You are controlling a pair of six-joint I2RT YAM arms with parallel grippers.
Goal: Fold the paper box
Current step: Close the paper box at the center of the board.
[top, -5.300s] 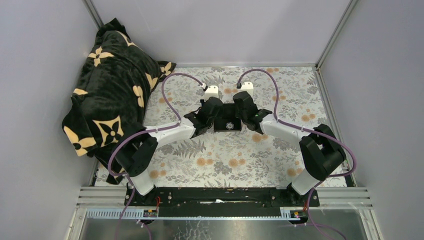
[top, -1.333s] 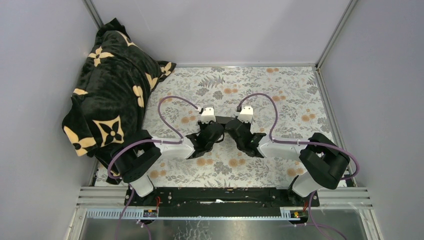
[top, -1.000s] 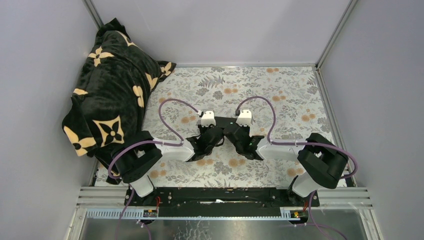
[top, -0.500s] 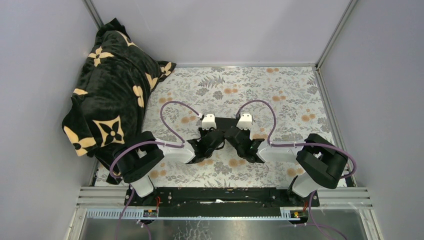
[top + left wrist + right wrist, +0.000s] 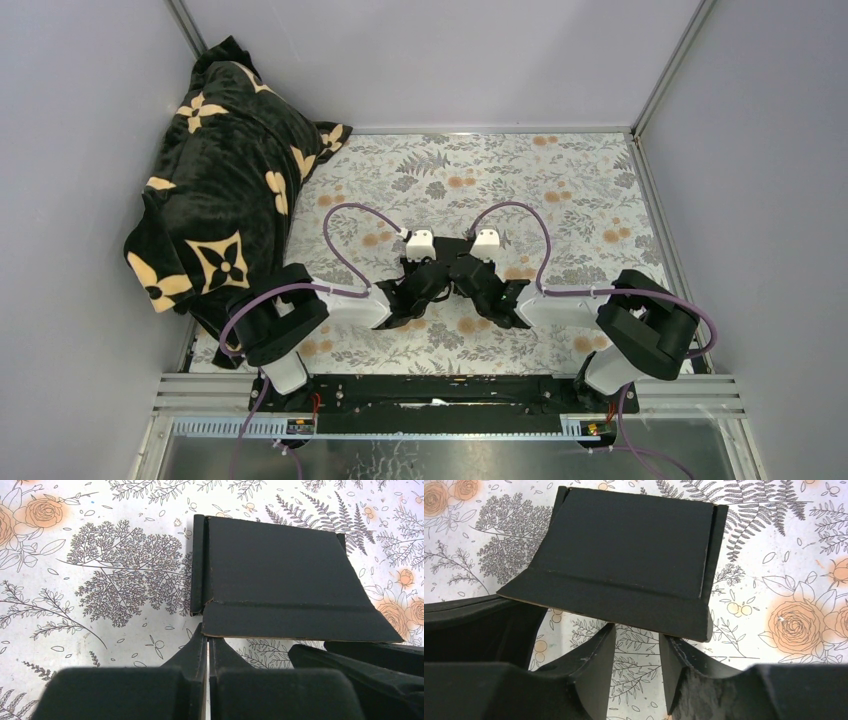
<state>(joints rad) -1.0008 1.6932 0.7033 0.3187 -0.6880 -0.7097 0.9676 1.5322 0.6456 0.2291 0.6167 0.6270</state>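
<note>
grey walls (image 5: 440,60) close three sides. table under a pale cloth (image 5: 560,180) printed with ferns and orange roses. black rail (image 5: 440,390) along the near edge.

count: one paper box, one blanket, two arms, two purple cables.

blanket (image 5: 215,190), black with cream flowers, heaped in the far left corner against the wall.

paper box (image 5: 452,243) lies mid-table on the cloth, between the two claws. it is a black card box with raised side walls and its lid folded over, one long flap towards the arms, tilted up off the cloth.

left arm (image 5: 345,300) and right arm (image 5: 560,305) reach inward, wrists nearly meeting.

left claw (image 5: 206,632): fingers pressed together, tips at the near flap's corner. cannot tell if card is pinched.

right claw (image 5: 637,635): fingers apart, cloth showing in the gap, flap edge just above the tips, nothing held.

cables (image 5: 345,215) loop above each wrist.
</note>
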